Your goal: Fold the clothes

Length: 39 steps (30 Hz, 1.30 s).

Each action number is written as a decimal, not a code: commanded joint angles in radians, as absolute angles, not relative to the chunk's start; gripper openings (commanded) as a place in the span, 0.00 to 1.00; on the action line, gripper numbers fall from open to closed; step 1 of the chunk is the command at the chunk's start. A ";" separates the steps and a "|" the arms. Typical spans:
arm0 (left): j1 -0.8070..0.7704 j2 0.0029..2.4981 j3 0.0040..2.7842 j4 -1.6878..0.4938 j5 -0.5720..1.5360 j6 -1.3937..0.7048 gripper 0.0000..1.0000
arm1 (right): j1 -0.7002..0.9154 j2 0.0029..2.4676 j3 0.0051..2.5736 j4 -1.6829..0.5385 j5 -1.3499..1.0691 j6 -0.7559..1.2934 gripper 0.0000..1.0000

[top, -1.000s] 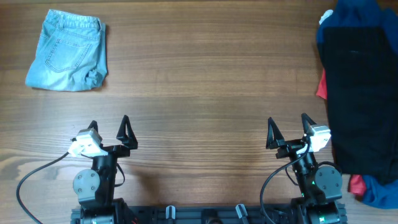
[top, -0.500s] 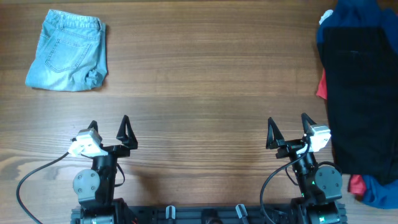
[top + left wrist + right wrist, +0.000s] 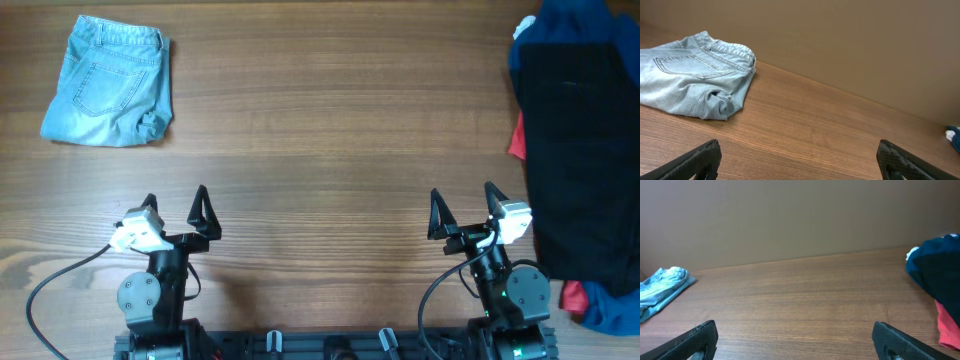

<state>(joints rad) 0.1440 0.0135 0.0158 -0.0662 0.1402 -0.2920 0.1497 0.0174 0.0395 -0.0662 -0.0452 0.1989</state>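
At the near edge of the table (image 3: pixel 330 130), both arms are sitting low at their bases, partly cut off by the bottom of the overhead view. The left hand (image 3: pixel 175 196) is standing wide apart, gripping and touching nothing, its fingers (image 3: pixel 695 162) pointing out over bare wood. The right hand (image 3: pixel 461 192) is likewise gaping fully and holding nothing. Just to the right of it, the black shorts (image 3: pixel 580 160) are lying flat along the table's right side, running off the frame edge so their full outline is hard to make out. They are covering most of a blue garment (image 3: pixel 572 20) and a red garment (image 3: pixel 517 140), which are peeking out at the far end, the left side and the near corner. At the far left, well apart, light-blue denim shorts (image 3: pixel 110 85) are lying folded, rumpled at one corner
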 commanded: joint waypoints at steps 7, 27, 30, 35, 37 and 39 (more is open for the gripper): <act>0.139 0.003 0.006 -0.062 0.148 -0.296 1.00 | 0.153 0.010 0.036 -0.064 -0.060 0.184 1.00; 0.139 0.003 0.033 -0.041 0.232 -0.297 1.00 | 0.153 0.010 0.057 0.060 -0.091 0.226 1.00; 0.139 0.003 0.087 -0.046 0.263 -0.296 1.00 | 0.153 0.014 0.087 0.080 -0.091 0.175 1.00; 0.139 0.024 0.225 -0.155 0.262 -0.295 1.00 | 0.153 0.054 0.161 0.089 -0.096 0.130 0.99; 0.139 0.045 0.269 -0.188 0.262 -0.295 1.00 | 0.153 0.092 0.207 0.089 -0.096 0.126 1.00; 0.139 0.080 0.311 -0.211 0.268 -0.295 1.00 | 0.153 0.142 0.258 0.089 -0.110 0.060 0.99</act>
